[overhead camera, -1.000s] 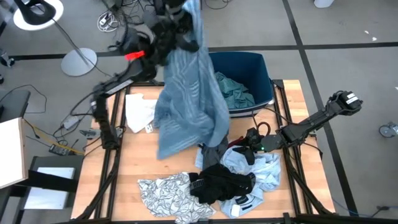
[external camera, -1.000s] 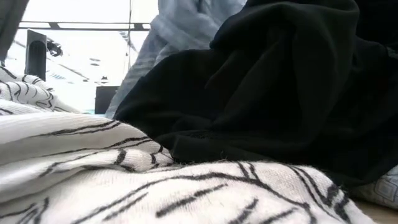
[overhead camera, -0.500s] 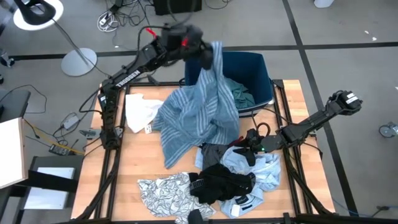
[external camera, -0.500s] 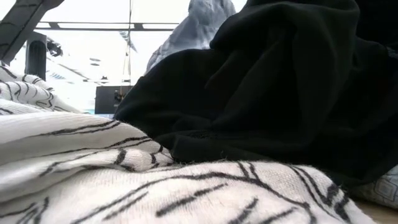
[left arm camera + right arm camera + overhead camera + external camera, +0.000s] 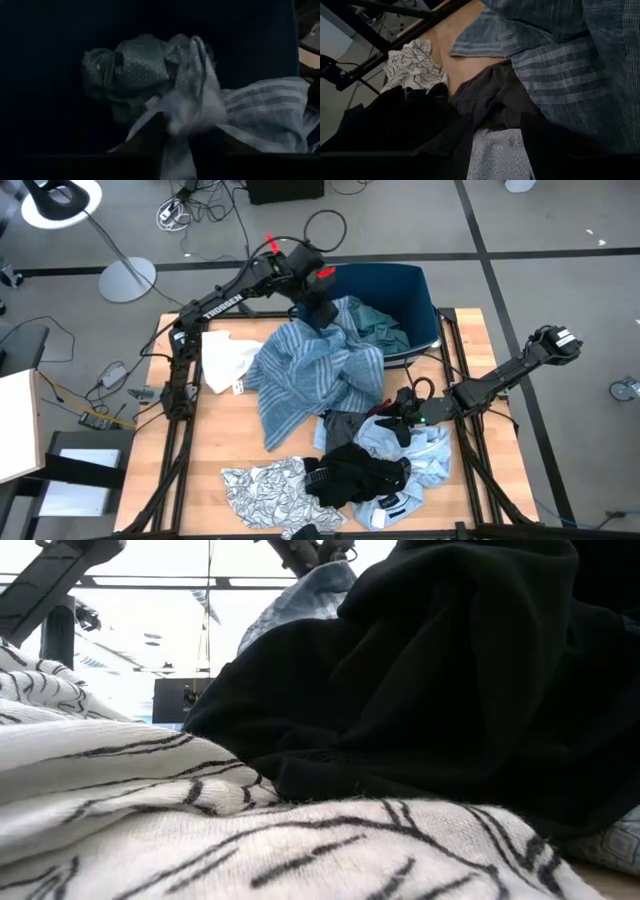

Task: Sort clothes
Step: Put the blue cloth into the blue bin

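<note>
The left gripper (image 5: 318, 308) is over the near rim of the dark blue bin (image 5: 425, 290), and it is opening and letting go of one bunched corner of the blue striped garment (image 5: 310, 375); the left wrist view shows that fabric loose between the parting fingers. Only that corner is over the bin. The rest of the cloth spills out across the wooden surface (image 5: 215, 435) on the side of the bin toward the pile, so the piece is half delivered at best. I judge the corner grip was why: one pinch point lifts an edge and leaves the body trailing.

Inside the bin sits the teal green garment (image 5: 378, 328), crumpled against the wall, already sorted by the look of it.

Away from the bin, on the surface, the unsorted heap waits: a dark grey piece (image 5: 345, 428) just beyond the striped hem, the light blue garment (image 5: 425, 452) beside it, the black garment (image 5: 355, 472) farther out, and the white leaf-print garment (image 5: 265, 490) farthest from the bin. A white piece (image 5: 225, 360) lies off to the bin's left side.

The right gripper (image 5: 405, 408) rests low at the heap, touching or just above the light blue cloth; its fingers are partly open.
</note>
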